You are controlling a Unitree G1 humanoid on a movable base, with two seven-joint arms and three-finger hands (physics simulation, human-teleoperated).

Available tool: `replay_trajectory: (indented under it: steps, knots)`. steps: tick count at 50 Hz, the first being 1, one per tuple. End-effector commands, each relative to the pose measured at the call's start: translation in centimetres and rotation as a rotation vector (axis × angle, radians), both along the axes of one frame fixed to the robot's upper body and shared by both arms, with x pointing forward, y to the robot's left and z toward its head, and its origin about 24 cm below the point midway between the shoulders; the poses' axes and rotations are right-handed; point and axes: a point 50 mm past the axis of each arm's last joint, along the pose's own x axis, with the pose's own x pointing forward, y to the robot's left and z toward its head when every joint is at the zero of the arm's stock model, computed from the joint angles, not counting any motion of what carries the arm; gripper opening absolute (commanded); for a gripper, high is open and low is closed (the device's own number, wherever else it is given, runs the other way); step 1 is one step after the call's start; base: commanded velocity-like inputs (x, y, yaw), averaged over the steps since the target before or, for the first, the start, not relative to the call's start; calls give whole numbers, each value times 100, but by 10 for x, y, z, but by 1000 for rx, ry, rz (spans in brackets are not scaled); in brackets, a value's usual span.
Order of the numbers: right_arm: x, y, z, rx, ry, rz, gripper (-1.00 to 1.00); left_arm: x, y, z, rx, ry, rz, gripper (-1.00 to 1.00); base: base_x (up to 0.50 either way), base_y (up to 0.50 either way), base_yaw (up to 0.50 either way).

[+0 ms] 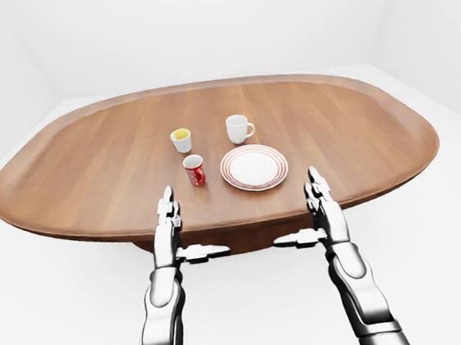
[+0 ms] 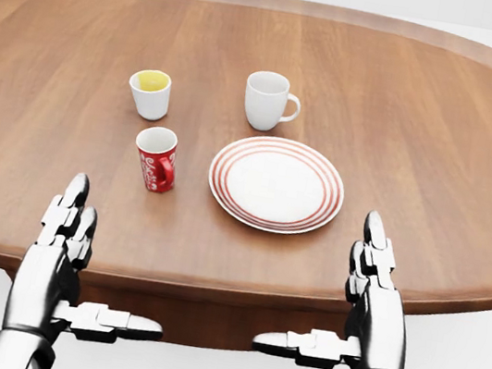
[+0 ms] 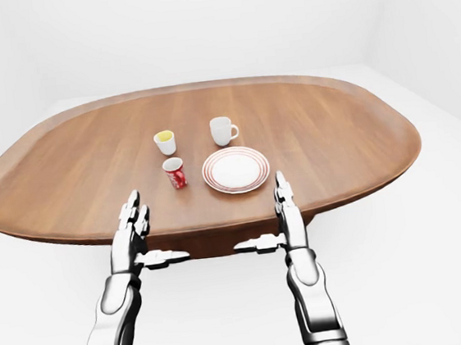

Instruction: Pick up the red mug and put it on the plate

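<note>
The red mug (image 2: 156, 159) stands upright on the wooden table (image 2: 442, 131), just left of the white plate with red rings (image 2: 276, 184). My left hand (image 2: 75, 256) hovers at the table's near edge, below and left of the mug, fingers stretched flat and open, thumb pointing right. My right hand (image 2: 355, 295) mirrors it below the plate's right side, also open and empty. Neither hand touches anything.
A white mug (image 2: 267, 101) stands above the plate, and a small white cup with yellow inside (image 2: 151, 94) stands above the red mug. The oval table's raised rim (image 1: 219, 223) runs beneath my hands. White floor and walls surround it.
</note>
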Motion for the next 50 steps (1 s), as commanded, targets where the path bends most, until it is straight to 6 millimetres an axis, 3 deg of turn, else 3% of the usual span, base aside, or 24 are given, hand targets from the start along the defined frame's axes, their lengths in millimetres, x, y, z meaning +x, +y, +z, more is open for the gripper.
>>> replay_trajectory:
  steps: [1,13,30,50]
  knots:
    - [-2,-10,1,-10,-30,-41,100,-7,7,4,0,-14,9,100,0,0,0]
    - [-8,-16,15,-31,-81,-81,100,-4,12,6,27,-50,50,100,0,0,0]
    - [-10,-18,18,-88,-94,-97,100,-5,11,8,39,-61,51,100,0,0,0]
    - [-12,-21,19,-90,-99,-104,100,-8,10,13,52,-75,52,100,0,43,0]
